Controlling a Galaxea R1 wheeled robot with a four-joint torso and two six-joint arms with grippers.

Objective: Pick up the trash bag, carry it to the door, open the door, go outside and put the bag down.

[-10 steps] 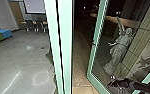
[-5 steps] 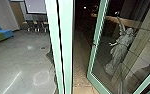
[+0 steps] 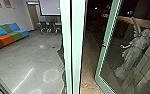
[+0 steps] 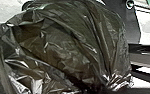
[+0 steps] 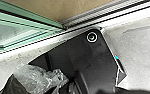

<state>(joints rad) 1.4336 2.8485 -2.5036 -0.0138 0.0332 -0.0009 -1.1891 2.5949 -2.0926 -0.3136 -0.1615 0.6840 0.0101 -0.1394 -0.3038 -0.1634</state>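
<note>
The bag [image 4: 66, 45] is close by the robot's left wrist, its dark plastic drawn into tight folds near the base; I cannot tell how far open either pincer is, or what it has hold of; the door [image 3: 109, 42] stands ajar at one o'clock, paving [image 3: 89, 71] in the gap.

The thin plastic could snag or tear on the frame [image 3: 77, 47] at twelve o'clock if the robot turns in too tightly; the plate [image 5: 73, 57] lies just beside the sill [image 5: 111, 21], so a skewed crossing could bump it, and a door swinging back could pinch bag or arm.

The head view gives the way out, with a statue [image 3: 134, 53] beyond the glass at two o'clock and a sofa [image 3: 9, 33] indoors at ten; the left wrist view gives the bag's creases; the right wrist view gives the nearness of plate to sill, with crumpled plastic [image 5: 41, 77], probably the bag's, against the plate.
</note>
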